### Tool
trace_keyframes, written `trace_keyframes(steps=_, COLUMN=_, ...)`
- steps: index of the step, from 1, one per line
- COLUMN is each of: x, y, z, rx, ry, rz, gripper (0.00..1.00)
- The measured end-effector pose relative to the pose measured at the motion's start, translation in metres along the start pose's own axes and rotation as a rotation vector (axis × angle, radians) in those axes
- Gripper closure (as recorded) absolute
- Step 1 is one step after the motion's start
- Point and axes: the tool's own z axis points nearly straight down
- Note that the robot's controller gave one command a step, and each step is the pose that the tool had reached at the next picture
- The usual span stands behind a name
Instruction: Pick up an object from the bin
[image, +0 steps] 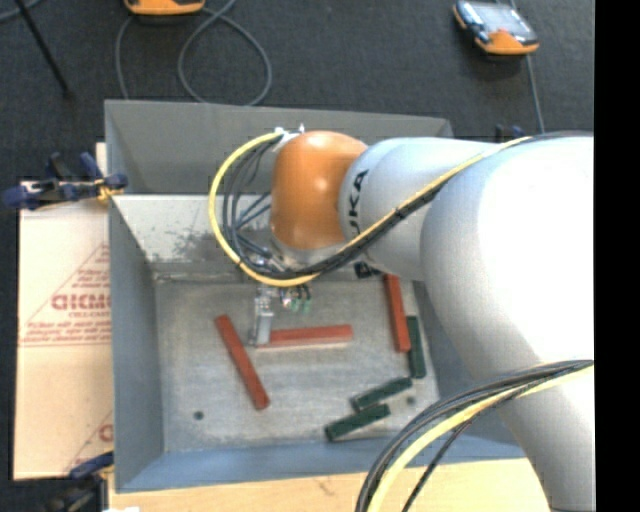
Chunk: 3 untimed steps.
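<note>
Floor: dark carpet (330, 60) lies all round, well clear of the gripper.
Arm: the white arm (500, 250) comes in from the view's right and bends down above the gripper.
Bin: the grey metal bin (135, 330) rings the gripper, which hangs low over the bin's base, left of its middle.
Orange cover: the orange cover (310, 190) sits on the wrist straight above the gripper, with cables looped about it.
Slanted red bar: the slanted red bar (243, 365) starts just beside the gripper on the view's left and runs down and away.
Level red bar: the level red bar (315, 336) lies flat, its near end right at the gripper and its length running to the view's right. This is the likely pick.
Far red bar: the far red bar (397, 310) lies well to the right of the gripper.
Green bars: three dark green bars (380, 395) lie apart from the gripper, down and to the right.
Gripper: the gripper (265, 325) is at the level bar's end. Whether it is wide, narrow or gripping, I cannot tell.
Step in hand: settling onto the level red bar, by my reading.
Doing it well: straddle the bar across its narrow width, stay clear of the slanted bar, close firmly and lift straight up. A hold this close to the end may let the bar swing.
</note>
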Motion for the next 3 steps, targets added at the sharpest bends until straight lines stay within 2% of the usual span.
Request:
trace_keyframes(steps=1, x=-0.014, y=-0.075, z=-0.003, rx=0.001, ry=-0.003, rz=0.06, gripper=0.0)
trace_keyframes(steps=2, x=-0.013, y=-0.117, z=-0.095, rx=0.002, ry=-0.014, rz=0.134, gripper=0.0)
trace_keyframes(steps=3, x=0.048, y=-0.106, z=0.001, rx=0.001, ry=0.002, rz=0.346, gripper=0.0)
